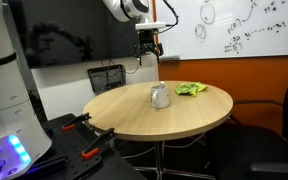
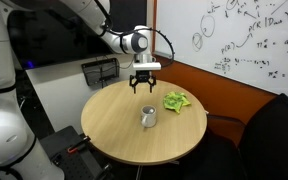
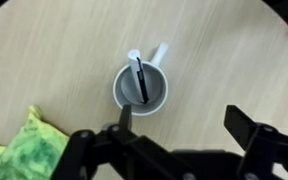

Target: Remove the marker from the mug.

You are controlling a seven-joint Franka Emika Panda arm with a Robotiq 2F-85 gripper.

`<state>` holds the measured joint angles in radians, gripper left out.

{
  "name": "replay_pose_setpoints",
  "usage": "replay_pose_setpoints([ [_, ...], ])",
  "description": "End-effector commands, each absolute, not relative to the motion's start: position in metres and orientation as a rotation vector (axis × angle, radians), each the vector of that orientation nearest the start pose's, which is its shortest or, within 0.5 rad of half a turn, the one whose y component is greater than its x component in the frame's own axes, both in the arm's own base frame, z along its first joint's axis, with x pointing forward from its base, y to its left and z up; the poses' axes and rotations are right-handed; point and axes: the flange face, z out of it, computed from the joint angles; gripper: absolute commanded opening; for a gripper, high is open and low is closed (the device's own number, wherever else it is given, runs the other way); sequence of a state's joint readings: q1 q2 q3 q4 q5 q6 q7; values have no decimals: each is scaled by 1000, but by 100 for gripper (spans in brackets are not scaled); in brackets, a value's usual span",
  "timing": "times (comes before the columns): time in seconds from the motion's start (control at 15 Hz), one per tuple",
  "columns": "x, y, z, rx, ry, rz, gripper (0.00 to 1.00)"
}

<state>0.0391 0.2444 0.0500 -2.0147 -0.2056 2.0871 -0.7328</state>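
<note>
A white mug (image 3: 141,86) stands on the round wooden table (image 1: 134,112), with a white and black marker (image 3: 141,79) leaning inside it, white cap end up. The mug also shows in both exterior views (image 1: 160,95) (image 2: 148,116). My gripper (image 3: 181,120) is open and empty, high above the table and above the mug, as both exterior views show (image 1: 147,49) (image 2: 144,86). In the wrist view the mug lies up and to the left of the gap between the fingers.
A green and yellow cloth (image 1: 191,89) (image 2: 176,101) (image 3: 19,148) lies on the table beside the mug. A black wire basket (image 1: 107,77) stands behind the table. A black chair stands at the table's side (image 2: 269,135). A whiteboard hangs on the wall.
</note>
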Motion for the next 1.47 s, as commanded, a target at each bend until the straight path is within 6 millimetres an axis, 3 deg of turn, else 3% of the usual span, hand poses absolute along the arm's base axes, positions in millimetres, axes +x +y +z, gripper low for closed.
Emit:
replay_pose_setpoints([
  [0.0,581,42,296,-2813,-1552,338,74],
  [0.07,583,41,289,-2801,-1554,354,74],
  [0.13,584,40,282,-2799,-1542,369,68],
  [0.47,591,34,260,-2781,-1511,429,29],
  [0.67,595,32,248,-2764,-1498,455,27],
  [1.0,602,22,228,-2771,-1459,505,41],
  [1.07,603,19,224,-2772,-1450,514,40],
  [1.13,605,16,222,-2774,-1448,520,46],
  [1.4,613,9,216,-2773,-1427,533,52],
])
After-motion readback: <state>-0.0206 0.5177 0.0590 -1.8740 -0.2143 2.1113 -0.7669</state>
